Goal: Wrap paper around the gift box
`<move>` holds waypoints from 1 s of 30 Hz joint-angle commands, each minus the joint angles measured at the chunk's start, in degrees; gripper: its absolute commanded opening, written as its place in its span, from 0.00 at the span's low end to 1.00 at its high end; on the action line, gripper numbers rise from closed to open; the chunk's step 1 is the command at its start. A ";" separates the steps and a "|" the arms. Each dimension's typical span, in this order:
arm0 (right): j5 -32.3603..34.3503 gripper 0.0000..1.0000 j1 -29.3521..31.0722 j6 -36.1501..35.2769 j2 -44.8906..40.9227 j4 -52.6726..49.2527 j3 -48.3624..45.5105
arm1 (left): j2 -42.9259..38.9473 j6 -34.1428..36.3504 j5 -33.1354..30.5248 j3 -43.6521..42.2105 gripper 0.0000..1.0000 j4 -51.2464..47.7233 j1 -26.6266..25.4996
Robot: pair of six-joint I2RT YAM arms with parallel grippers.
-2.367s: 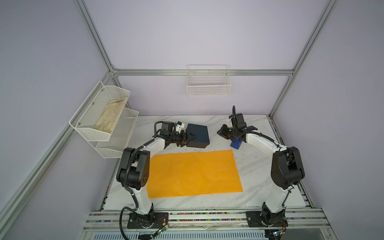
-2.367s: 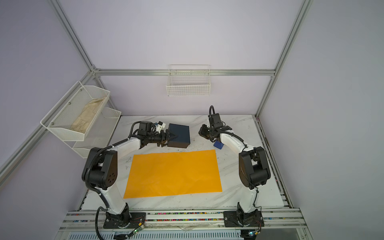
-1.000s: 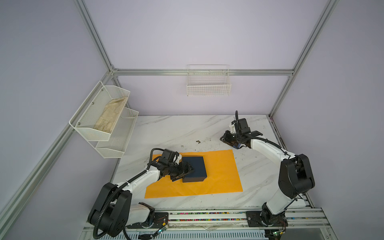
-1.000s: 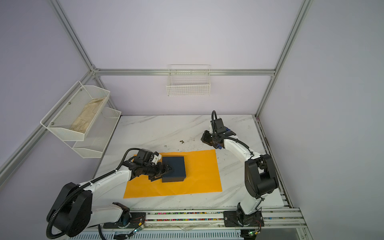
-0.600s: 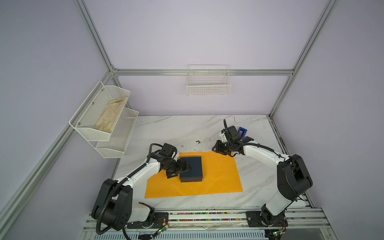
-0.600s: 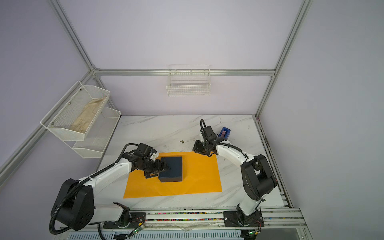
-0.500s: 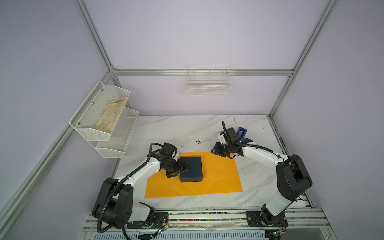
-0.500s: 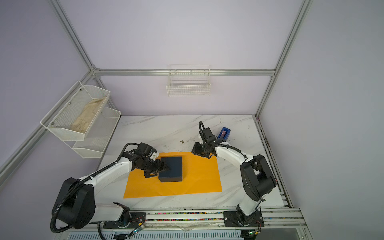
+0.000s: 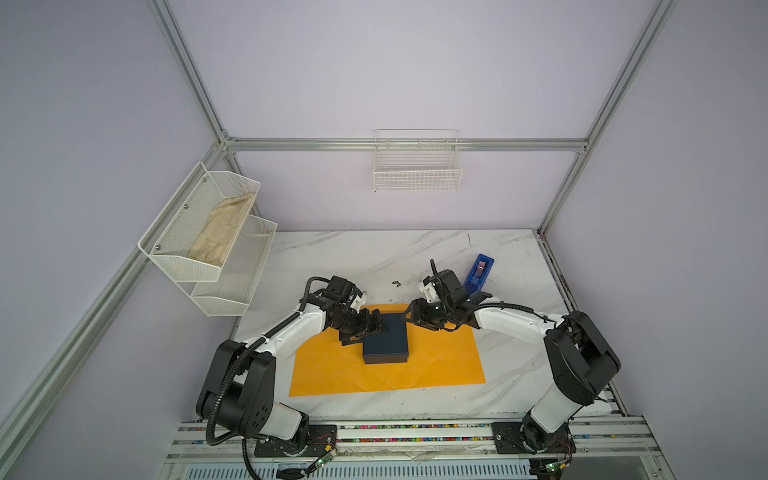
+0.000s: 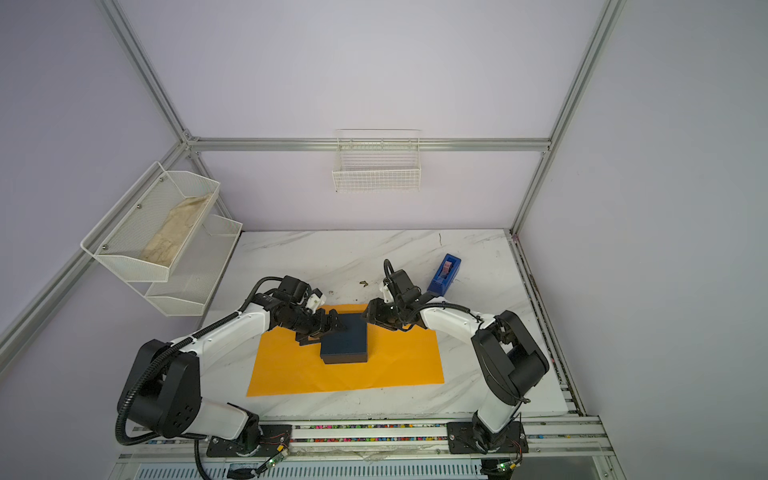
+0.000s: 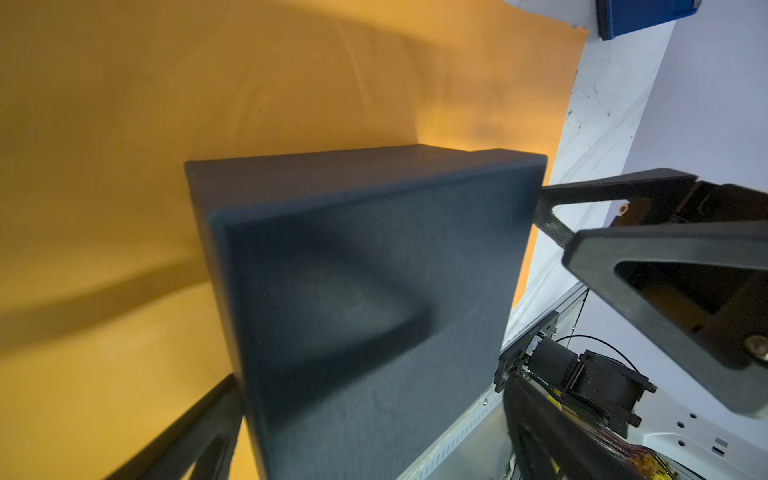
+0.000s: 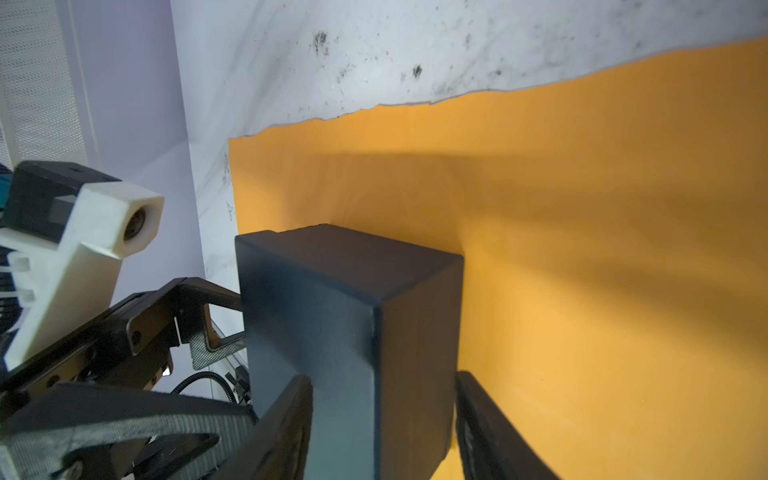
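The dark navy gift box lies flat on the orange paper, near the sheet's middle. My left gripper is at the box's left edge, jaws spread wide with the box between them. My right gripper is open at the box's far right corner. One of its fingers is over the lid and the other is beside the base, with a sliver of paper showing in the gap.
A blue tape dispenser stands on the marble at the back right, behind the right arm. A white wall shelf holding a beige cloth hangs at the left. A wire basket hangs on the back wall.
The right gripper has left the tape dispenser, swung left to the box's far right corner and spread its jaws. The left gripper stays at the box's left edge. The box has moved from the marble onto the orange paper.
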 commanded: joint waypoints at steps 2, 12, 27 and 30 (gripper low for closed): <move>-0.85 0.58 1.73 1.97 1.13 2.76 -0.77 | -1.55 0.08 3.19 1.38 0.94 1.68 0.04; 3.32 0.57 2.65 0.20 0.04 -1.61 0.79 | -2.36 0.30 -4.48 2.26 0.94 -2.92 0.08; -0.52 0.54 -20.15 -7.39 -10.08 -3.48 -11.39 | -5.04 0.95 -2.17 15.14 0.73 -8.53 -3.88; -1.54 0.54 -25.66 -9.48 -9.89 -3.65 -14.41 | -3.38 -0.23 -1.45 16.07 0.60 -8.58 -6.06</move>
